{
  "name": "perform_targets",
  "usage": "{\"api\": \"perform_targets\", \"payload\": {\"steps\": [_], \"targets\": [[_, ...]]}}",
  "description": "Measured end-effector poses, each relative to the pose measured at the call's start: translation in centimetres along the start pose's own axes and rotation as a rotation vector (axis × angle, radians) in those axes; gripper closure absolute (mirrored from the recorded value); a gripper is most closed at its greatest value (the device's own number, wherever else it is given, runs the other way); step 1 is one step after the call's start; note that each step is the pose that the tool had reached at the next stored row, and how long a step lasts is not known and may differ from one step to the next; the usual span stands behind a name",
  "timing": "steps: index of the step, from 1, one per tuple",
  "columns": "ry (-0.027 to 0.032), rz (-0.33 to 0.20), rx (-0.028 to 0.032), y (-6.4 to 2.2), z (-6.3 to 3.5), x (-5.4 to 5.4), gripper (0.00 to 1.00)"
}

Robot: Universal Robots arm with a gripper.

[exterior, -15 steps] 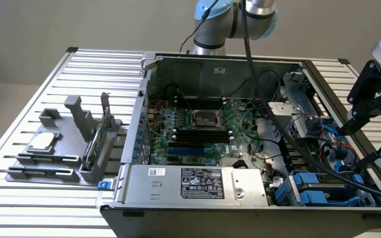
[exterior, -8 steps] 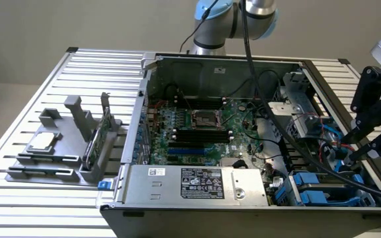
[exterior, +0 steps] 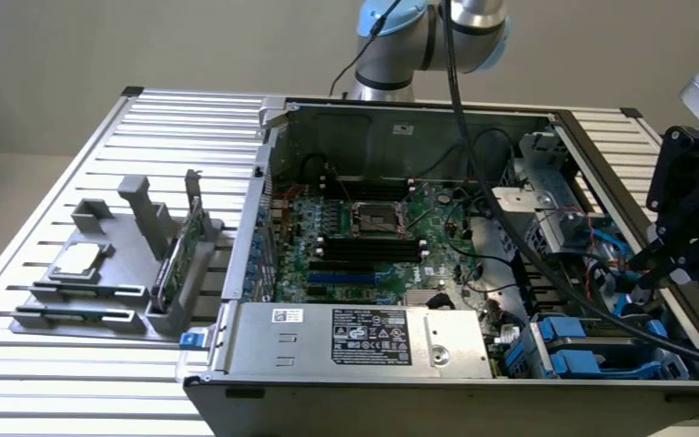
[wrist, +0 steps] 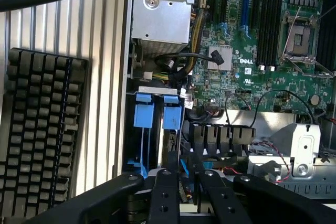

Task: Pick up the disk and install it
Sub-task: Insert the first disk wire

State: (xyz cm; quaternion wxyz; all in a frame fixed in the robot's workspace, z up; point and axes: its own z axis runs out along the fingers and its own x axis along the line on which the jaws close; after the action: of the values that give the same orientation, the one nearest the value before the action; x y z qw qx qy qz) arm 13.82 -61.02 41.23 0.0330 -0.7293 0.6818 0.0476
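Disk (wrist: 172, 117) just beside gripper (wrist: 184, 172)

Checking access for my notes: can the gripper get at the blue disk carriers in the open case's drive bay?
Probably yes. The case lies open, the gripper hangs close by the bay, and the blue disk carriers stand uncovered; a black cable runs across them in the exterior view.

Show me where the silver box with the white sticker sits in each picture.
Exterior view: the silver box lies along the near edge of the case, on the exterior view's left of the blue carriers.
Wrist view: the silver box sits between the ribbed table and the green motherboard.
Shared landmark: the CPU socket.
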Motion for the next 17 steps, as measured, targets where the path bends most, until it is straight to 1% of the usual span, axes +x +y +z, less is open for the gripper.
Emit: {"api": "perform_targets", "payload": {"steps": [5, 7, 8, 17], "targets": [[-0.0001, 0.000, 0.0000, 0.00, 0.00, 0.00, 0.77], [0.0017, 0.001, 0.0026, 0.01, 0.01, -0.16, 0.77], [0.0015, 0.007, 0.0034, 0.00, 0.01, -0.17, 0.77], [-0.0012, 0.162, 0.0212, 0.01, 0.17, -0.15, 0.77]]}}
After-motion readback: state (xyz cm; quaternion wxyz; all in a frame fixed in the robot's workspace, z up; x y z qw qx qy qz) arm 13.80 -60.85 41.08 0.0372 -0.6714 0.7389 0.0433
